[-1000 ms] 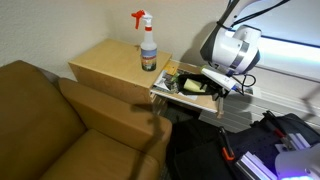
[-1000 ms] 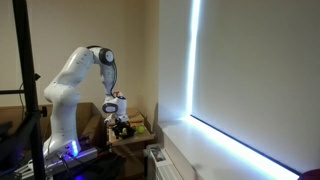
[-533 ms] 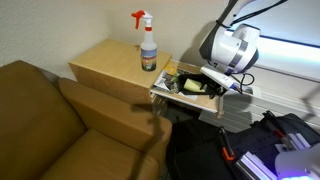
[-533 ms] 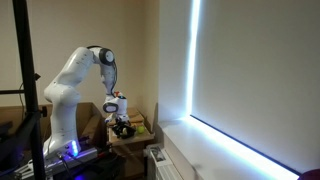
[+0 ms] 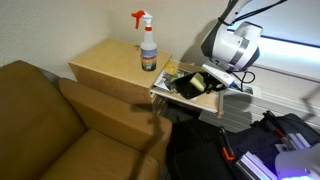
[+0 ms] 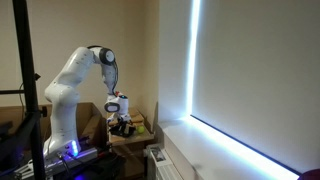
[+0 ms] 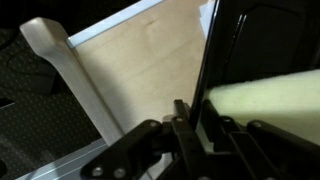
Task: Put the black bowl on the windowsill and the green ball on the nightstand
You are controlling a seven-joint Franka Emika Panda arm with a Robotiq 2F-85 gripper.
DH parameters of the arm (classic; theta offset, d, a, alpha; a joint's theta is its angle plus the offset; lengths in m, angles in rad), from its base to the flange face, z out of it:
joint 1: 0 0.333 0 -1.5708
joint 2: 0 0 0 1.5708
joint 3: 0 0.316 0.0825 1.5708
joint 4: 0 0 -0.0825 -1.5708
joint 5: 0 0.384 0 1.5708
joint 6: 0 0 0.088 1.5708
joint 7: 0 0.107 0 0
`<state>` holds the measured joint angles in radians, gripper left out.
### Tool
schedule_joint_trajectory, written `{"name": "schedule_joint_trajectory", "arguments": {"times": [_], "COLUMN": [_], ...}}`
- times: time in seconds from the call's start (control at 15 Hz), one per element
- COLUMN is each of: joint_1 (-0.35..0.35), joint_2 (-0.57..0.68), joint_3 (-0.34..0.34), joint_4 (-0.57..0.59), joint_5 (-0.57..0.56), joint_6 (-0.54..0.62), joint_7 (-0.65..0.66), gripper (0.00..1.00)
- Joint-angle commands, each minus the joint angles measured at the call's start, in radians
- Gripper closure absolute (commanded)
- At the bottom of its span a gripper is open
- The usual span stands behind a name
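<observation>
The black bowl point(image 5: 186, 86) sits in the nightstand's pulled-out drawer, with a pale yellow-green block point(image 5: 200, 86) inside it. In the wrist view the bowl's thin black rim point(image 7: 207, 60) runs up between the fingers of my gripper point(image 7: 190, 115), which is closing on it. The pale yellow-green block point(image 7: 270, 92) lies just right of the rim. My gripper point(image 5: 207, 80) comes down onto the bowl's window side; it also shows small in an exterior view point(image 6: 122, 124). The white windowsill point(image 6: 225, 155) runs under the bright window.
A spray bottle point(image 5: 148, 45) stands near the nightstand's drawer-side edge. A brown sofa point(image 5: 50, 120) fills the near side. Black gear and cables point(image 5: 260, 140) lie below the drawer. The robot's base point(image 6: 60, 147) stands beside a dark frame post point(image 6: 22, 80).
The fingers are closing onto the bowl's rim. The bowl now looks slightly tipped up on the gripper's side. The arm has hardly moved.
</observation>
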<state>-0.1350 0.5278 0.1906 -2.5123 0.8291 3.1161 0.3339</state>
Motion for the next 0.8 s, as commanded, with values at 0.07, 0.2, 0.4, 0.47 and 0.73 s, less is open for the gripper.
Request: {"name": "schedule_joint_trajectory", "arguments": {"times": [0.07, 0.2, 0.4, 0.47, 0.73], "joint_1": [-0.048, -0.023, 0.027, 0.052, 0.055], "joint_2": [0.000, -0.058, -0.189, -0.255, -0.474], "joint_3": [0.022, -0.010, -0.083, -0.128, -0.259], "joint_4": [-0.004, -0.038, -0.116, -0.150, -0.253], "joint_5": [0.006, -0.021, -0.102, -0.137, -0.312], "joint_6": [0.015, -0.027, -0.102, -0.151, -0.219], "joint_7": [-0.029, -0.027, -0.025, -0.022, -0.015], "gripper": [1.00, 0.99, 0.98, 0.98, 0.98]}}
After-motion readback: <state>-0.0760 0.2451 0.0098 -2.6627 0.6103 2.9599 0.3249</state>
